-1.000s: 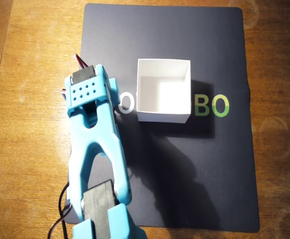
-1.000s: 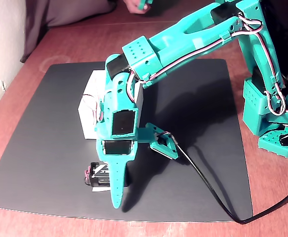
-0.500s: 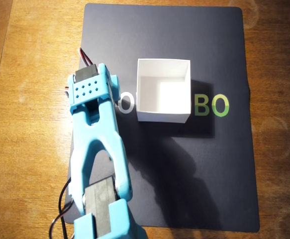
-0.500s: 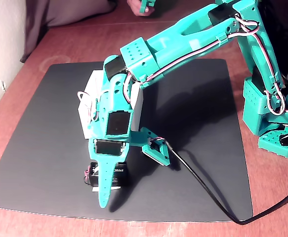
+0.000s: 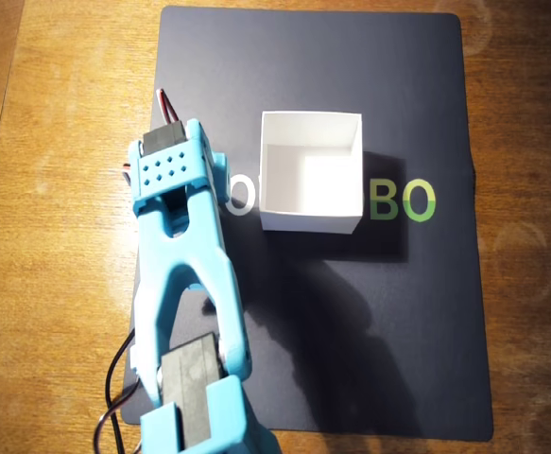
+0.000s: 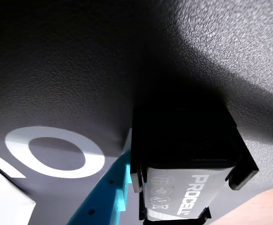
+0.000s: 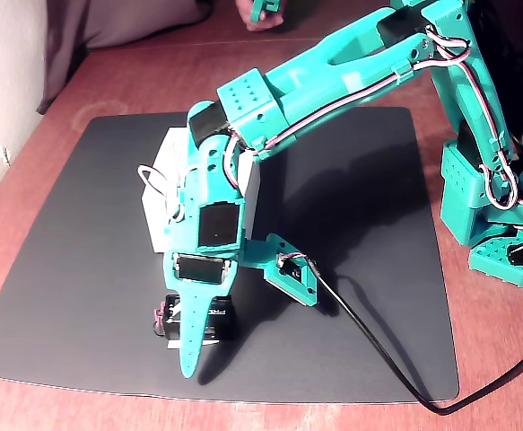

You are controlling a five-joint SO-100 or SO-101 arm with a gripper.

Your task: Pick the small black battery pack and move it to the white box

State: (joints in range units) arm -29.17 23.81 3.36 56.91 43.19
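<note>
One turquoise arm (image 7: 351,72) reaches from its base at the right of the fixed view across a dark mat (image 7: 82,233) lying on a wooden table (image 7: 503,359), and its gripper (image 7: 189,346) points down at the mat's near edge. At the gripper's tip sits the small black battery pack (image 7: 214,320) — it rests on the mat, partly hidden behind the long pointed finger (image 7: 192,355). In the wrist view the battery pack (image 6: 188,154) fills the lower middle of the frame: a black holder with a cell inside it bearing pale lettering, and a turquoise finger (image 6: 103,197) lies just beside its left edge. The other finger does not show there, and in the fixed view the pack's far side is blocked, so I cannot tell whether the jaws are closed on the pack or merely standing around it.

The white box (image 5: 311,170) stands open-topped near the middle of the mat in the overhead view, covering part of a printed logo whose letters show on either side of it. In that view the arm (image 5: 185,274) comes up from the bottom edge and ends just left of the box, and the battery pack is hidden beneath it. In the fixed view the box (image 7: 158,202) stands behind the gripper — apart from the pack, farther from the camera. A black cable (image 7: 378,359) trails across the mat toward the lower right.
</note>
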